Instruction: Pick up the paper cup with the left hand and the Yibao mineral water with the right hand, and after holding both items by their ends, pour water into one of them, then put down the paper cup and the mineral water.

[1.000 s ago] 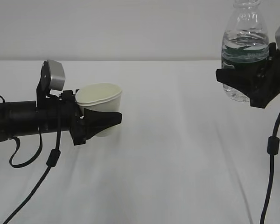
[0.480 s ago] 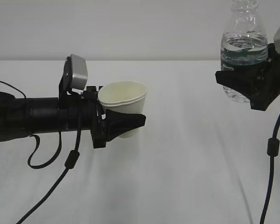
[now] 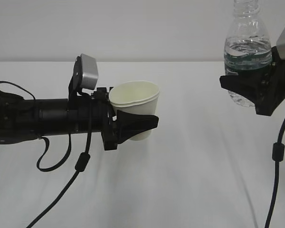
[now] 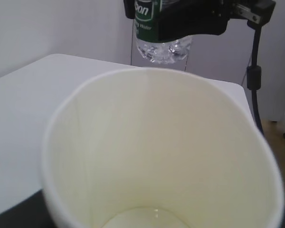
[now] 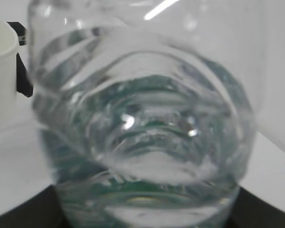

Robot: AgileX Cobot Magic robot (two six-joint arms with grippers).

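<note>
Cup carried toward the bottle.
My left end effector [image 3: 133, 124], pinching the paper cup [image 3: 135, 107], moved rightward; my right end effector [image 3: 249, 88] clamps the upright water bottle [image 3: 247, 47], pour pending.

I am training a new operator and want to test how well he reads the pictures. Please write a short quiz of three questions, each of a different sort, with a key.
1. True or false: the paper cup stands on the table.
2. Multiple choice: the Yibao mineral water is held
A. upright, its mouth higher than the cup
B. lying flat on the table
C. tipped over the cup, pouring
3. Fill in: in the left wrist view, the inside of the cup looks ____ (dry or full).

Key
1. False: the left gripper holds it in the air.
2. A: the right gripper clamps it around the label.
3. Dry: the bare bottom shows.
</note>
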